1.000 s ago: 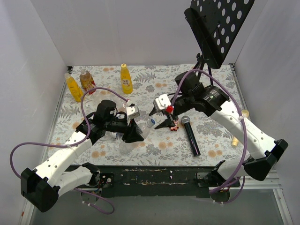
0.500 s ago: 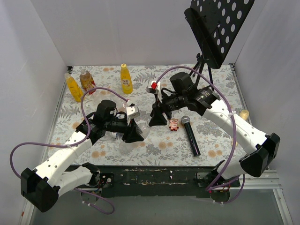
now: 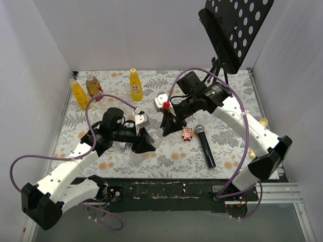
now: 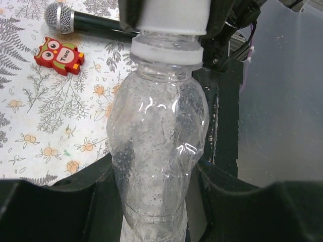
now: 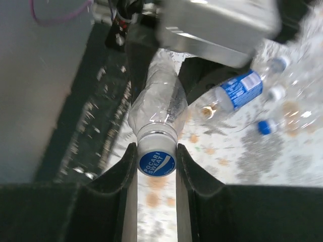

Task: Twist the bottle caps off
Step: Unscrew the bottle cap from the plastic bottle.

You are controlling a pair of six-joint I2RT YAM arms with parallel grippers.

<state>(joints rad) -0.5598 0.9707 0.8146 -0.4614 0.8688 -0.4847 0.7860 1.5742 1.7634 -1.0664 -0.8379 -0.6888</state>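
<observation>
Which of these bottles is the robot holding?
The clear plastic bottle: the left tool grips its body, the right tool its blue-topped cap. The two yellow bottles and the brown bottle stand apart at the back.

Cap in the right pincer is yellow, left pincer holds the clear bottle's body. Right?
No: the cap is blue-topped, not yellow, per the right wrist view. The right pincer grips it; the left pincer holds the clear bottle's body.
</observation>
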